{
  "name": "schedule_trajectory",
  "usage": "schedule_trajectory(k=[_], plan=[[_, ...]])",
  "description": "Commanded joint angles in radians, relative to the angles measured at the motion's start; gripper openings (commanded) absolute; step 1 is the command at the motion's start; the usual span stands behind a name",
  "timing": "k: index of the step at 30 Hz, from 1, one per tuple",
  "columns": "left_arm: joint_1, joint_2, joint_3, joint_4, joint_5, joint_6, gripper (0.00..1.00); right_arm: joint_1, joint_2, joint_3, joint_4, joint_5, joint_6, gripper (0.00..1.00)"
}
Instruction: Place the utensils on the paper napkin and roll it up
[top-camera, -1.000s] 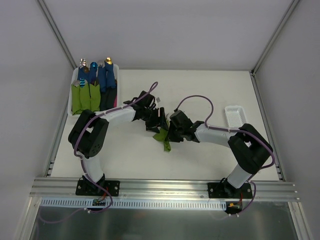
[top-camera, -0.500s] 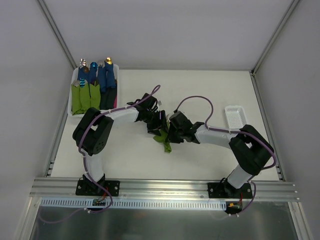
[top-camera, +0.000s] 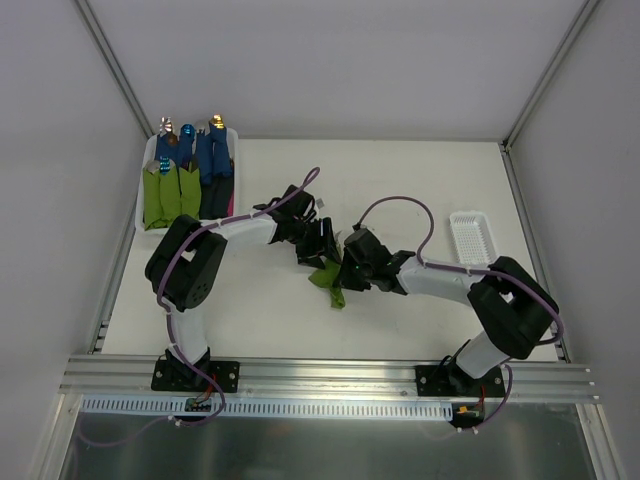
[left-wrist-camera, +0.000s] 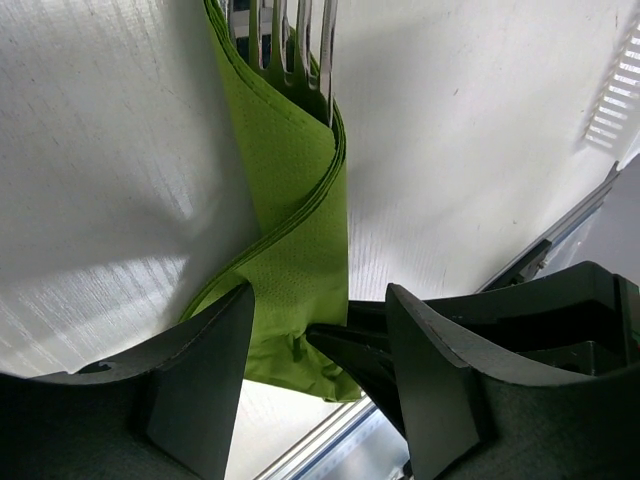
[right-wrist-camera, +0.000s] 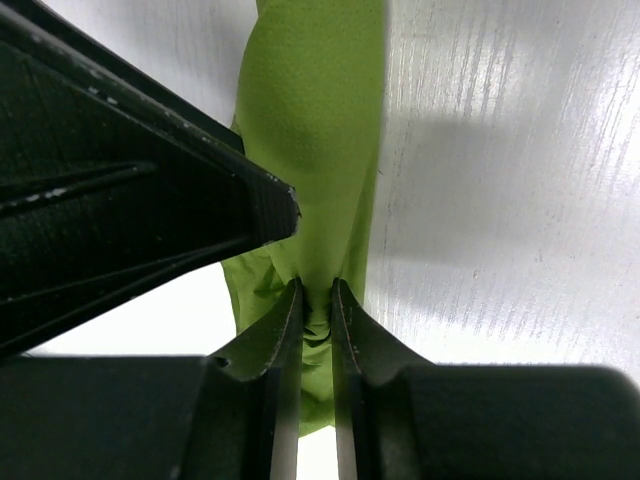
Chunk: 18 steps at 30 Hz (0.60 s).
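- The right end effector (right-wrist-camera: 316, 292) is pinched almost closed on the lower end of the paper napkin (right-wrist-camera: 315, 120).
- The left end effector (left-wrist-camera: 318, 300) is partly open astride the roll and grips nothing.
- The utensils (left-wrist-camera: 285, 40) sit wrapped inside, tines poking out at the top of the left wrist view.
- The bundle lies mid-frame on the surface (top-camera: 420, 190). Its tail looks loose, so rolling seems nearly done.

White bin (top-camera: 149, 150) holds rolled bundles (top-camera: 172, 195); small tray (top-camera: 470, 233) apart.

Your left gripper (top-camera: 316, 247) and right gripper (top-camera: 346, 270) are crowding the paper napkin (top-camera: 329, 279) mid-table, blocking each other. The near table (top-camera: 260, 315) is lying open, with the far-left bin (top-camera: 141, 208) and right tray (top-camera: 470, 235) sitting well apart.
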Motion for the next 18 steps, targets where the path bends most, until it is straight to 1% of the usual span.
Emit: schedule_trajectory(k=[1,7,8,10,14,18], plan=[[0.002,-0.039,-0.009,0.016,0.017,-0.025,0.56,0.004,-0.058,0.004,0.045,0.039,0.013,0.0],[-0.004,-0.051,-0.017,0.019,0.028,-0.028,0.56,0.006,-0.06,0.029,0.028,0.059,-0.004,0.0],[-0.006,-0.053,-0.017,0.018,0.029,-0.027,0.56,0.007,-0.061,0.032,-0.006,0.064,-0.009,0.0],[-0.008,-0.062,-0.026,0.016,0.034,-0.027,0.56,0.006,-0.069,0.044,-0.018,0.07,-0.023,0.0],[-0.008,-0.076,-0.042,0.018,0.045,-0.027,0.58,0.004,-0.077,0.063,-0.057,0.088,-0.049,0.0],[-0.011,-0.083,-0.039,0.019,0.051,-0.031,0.61,0.012,-0.086,0.069,-0.048,0.078,-0.079,0.0]])
